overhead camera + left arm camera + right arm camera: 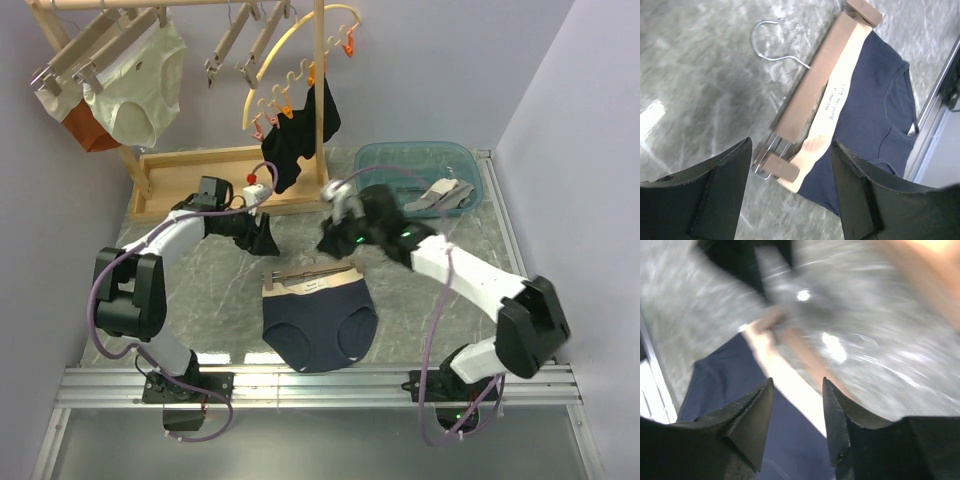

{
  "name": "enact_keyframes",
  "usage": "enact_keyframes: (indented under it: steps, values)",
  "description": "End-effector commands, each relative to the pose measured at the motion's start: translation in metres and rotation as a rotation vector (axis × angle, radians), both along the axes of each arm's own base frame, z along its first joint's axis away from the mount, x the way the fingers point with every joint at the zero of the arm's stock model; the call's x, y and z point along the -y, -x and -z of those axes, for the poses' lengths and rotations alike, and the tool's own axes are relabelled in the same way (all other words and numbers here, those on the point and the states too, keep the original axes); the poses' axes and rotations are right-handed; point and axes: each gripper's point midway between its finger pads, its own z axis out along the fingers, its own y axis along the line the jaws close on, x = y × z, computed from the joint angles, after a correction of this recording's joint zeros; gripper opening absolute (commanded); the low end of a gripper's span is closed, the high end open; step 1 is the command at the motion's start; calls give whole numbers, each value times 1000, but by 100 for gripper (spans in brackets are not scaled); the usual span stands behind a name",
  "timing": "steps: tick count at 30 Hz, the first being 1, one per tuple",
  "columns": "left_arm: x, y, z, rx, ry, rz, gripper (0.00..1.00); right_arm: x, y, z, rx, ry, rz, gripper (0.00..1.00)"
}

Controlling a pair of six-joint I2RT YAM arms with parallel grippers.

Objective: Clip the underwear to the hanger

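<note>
Where the dark navy-blue briefs with tan waistband (318,325) lie on the grey marbled table (225,300) (top view), the straight light-wood clip hanger (310,272) rests along the waistband. Left wrist: left gripper (790,147) gapes empty above the hanger. Right wrist (blurred): right gripper (797,385) likewise spread.

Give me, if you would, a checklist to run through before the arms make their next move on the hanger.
1. The dark navy-blue briefs with a beige waistband lie flat on the grey marbled table: ok.
2. The straight light-wood bar hanger lies along the waistband: ok.
3. The left fingers are open and empty: ok.
4. The right fingers are open and empty: ok.
5. The waistband is seated in the hanger's end clips: cannot tell.
6. The right wrist view is sharp enough to aim by: not ok, it is blurred.
</note>
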Motion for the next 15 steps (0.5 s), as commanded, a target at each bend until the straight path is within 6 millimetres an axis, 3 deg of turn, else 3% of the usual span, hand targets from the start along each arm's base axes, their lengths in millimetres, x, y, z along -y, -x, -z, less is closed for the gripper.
enact_keyframes:
  steps: [1, 2, 6, 12, 15]
  values:
    - [19, -10, -26, 149, -10, 55, 69, 47, 3, -8, -175, -59, 110, 50]
    - [23, -11, -27, 165, -10, 68, 68, 71, -4, -1, -226, -48, 183, 48]
    - [42, -6, -27, 205, -20, 124, 68, 121, -14, 23, -388, -50, 377, 39]
    - [72, 8, -38, 279, -27, 219, 71, 162, -28, 59, -620, -125, 555, 38]
    - [78, 10, -45, 301, -26, 229, 72, 169, -37, 75, -708, -145, 605, 39]
